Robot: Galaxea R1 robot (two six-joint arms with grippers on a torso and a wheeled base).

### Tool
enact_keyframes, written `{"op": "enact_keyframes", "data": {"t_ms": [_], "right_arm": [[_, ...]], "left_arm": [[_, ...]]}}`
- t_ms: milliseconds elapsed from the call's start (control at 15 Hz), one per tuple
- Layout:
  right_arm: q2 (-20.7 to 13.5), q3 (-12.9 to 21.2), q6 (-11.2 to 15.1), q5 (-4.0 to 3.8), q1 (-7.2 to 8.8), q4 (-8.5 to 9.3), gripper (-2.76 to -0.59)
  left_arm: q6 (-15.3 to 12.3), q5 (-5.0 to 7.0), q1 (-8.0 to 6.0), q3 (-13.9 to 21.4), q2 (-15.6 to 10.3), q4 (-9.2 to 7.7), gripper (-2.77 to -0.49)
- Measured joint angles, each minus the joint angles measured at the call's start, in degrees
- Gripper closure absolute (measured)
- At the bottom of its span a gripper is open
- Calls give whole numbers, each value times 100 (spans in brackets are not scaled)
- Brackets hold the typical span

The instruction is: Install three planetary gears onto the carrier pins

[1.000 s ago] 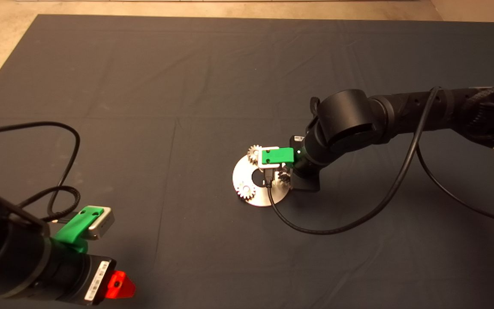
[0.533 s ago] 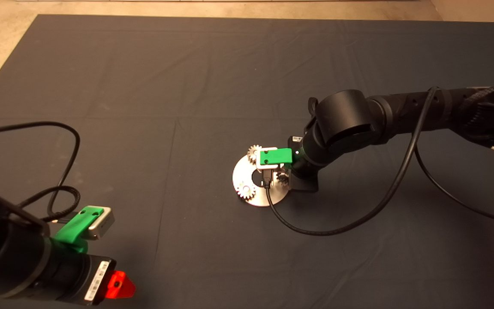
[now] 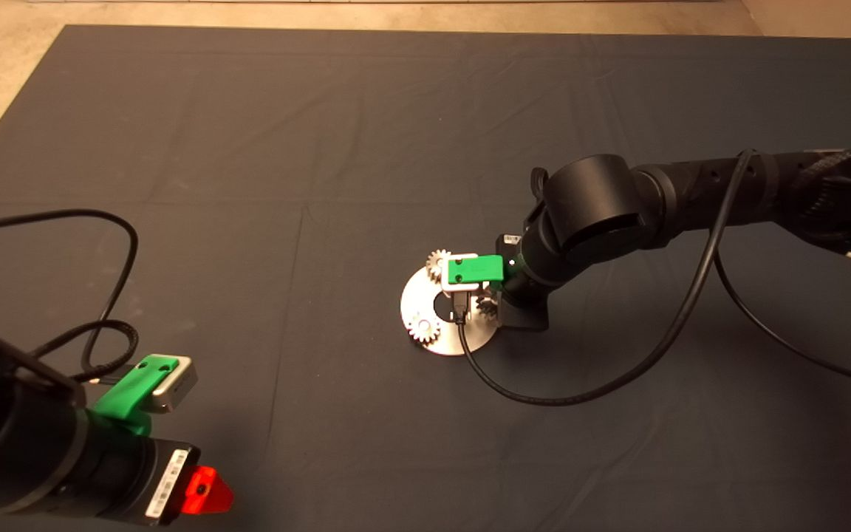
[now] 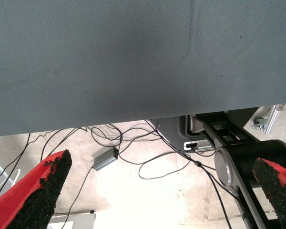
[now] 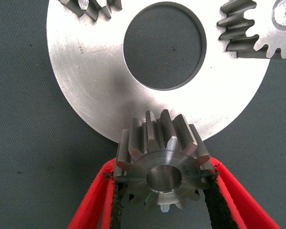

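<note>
The shiny carrier disc (image 3: pixel 418 299) lies mid-mat, and two planetary gears (image 3: pixel 438 261) (image 3: pixel 423 329) sit on it. In the right wrist view a pin top (image 5: pixel 282 14) shows in the bore of one seated gear (image 5: pixel 250 28); the other seated gear (image 5: pixel 90 7) is at the disc's (image 5: pixel 86 81) far rim. My right gripper (image 5: pixel 163 168) is shut on the third gear (image 5: pixel 162 164), held upright at the disc's near rim. I cannot tell whether it sits on a pin. My left gripper (image 4: pixel 162 162) is parked at the lower left, open and empty.
The right arm's black cable (image 3: pixel 566 395) loops over the mat in front of the disc. Another cable (image 3: pixel 111 295) curls by the left arm. The left wrist view shows the mat's edge (image 4: pixel 133 121) and floor with wires beyond it.
My right gripper has edged slightly left with the gear. The left arm has not moved.
</note>
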Motion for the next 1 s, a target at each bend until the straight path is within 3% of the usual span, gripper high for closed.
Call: {"op": "enact_keyframes", "data": {"t_ms": [533, 1000], "right_arm": [[6, 2, 1, -9, -15, -13, -101], [99, 11, 1, -122, -40, -49, -101]], "left_arm": [[30, 0, -1, 0, 0, 0, -276], [44, 2, 0, 0, -2, 0, -276]]}}
